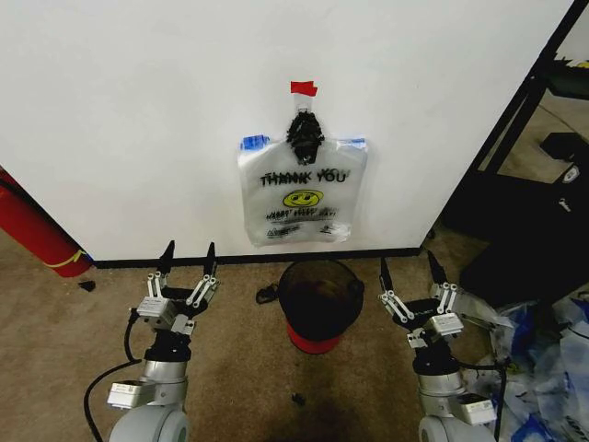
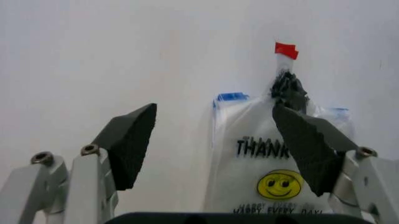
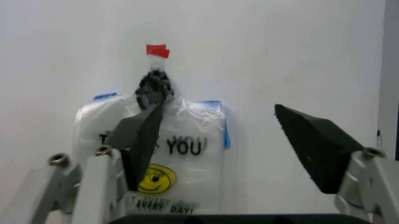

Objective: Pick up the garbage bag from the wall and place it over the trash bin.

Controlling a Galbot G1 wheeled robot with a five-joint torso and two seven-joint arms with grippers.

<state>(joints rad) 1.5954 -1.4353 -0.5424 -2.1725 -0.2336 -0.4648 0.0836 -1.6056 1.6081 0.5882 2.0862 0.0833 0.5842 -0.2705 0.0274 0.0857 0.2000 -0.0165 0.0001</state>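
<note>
The garbage bag (image 1: 299, 191) hangs flat on the white wall, with "THANK YOU" print and a yellow smiley, held at its top by a black knotted clump under red tape. It also appears as the garbage bag (image 2: 262, 168) and the garbage bag (image 3: 181, 154) in the wrist views. Directly below it on the carpet stands the trash bin (image 1: 319, 302), black with a red base. My left gripper (image 1: 189, 261) is open, low and to the left of the bin. On the bin's right, my right gripper (image 1: 409, 267) is open too. Both are empty and apart from the bag.
A long red cylinder (image 1: 37, 230) leans at the left by the wall. Small black scraps (image 1: 268, 296) lie on the carpet near the bin. Black furniture (image 1: 525, 184) and crumpled plastic (image 1: 543, 368) crowd the right side.
</note>
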